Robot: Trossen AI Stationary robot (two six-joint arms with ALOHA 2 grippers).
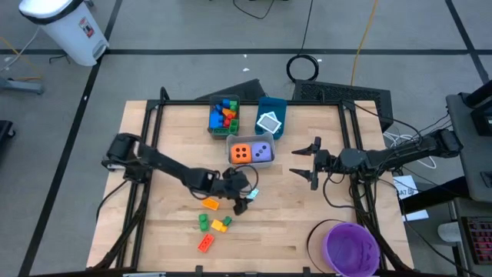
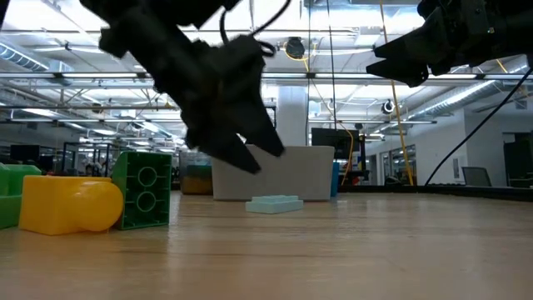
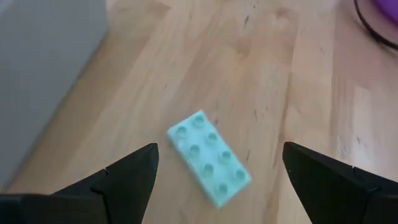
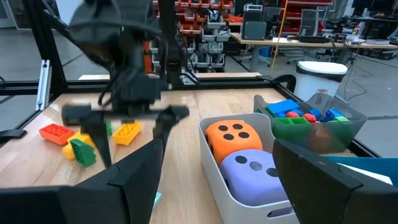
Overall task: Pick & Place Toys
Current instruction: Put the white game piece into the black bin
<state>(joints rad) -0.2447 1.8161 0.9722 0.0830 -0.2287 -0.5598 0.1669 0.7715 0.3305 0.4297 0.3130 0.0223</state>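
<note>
Teal: one flat eight-stud brick (image 3: 209, 158) lies on your table (image 1: 307, 223) under the spread left gripper (image 1: 244, 198). You have five more loose bricks (image 1: 209, 223) nearby and two dice (image 4: 244, 155) binned; the right gripper (image 1: 314, 163) hangs spread, empty.

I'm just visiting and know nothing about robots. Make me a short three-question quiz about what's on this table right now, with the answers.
1. True or false: the left gripper is holding the pale teal brick.
2. Which bin holds the orange die and the purple die? A) the white bin B) the blue bin C) the purple bowl
3. Fill in: the right gripper hangs above the table with its fingers ____.

Key
1. False: it is open, with the brick lying on the table between its fingers.
2. A
3. open
</note>
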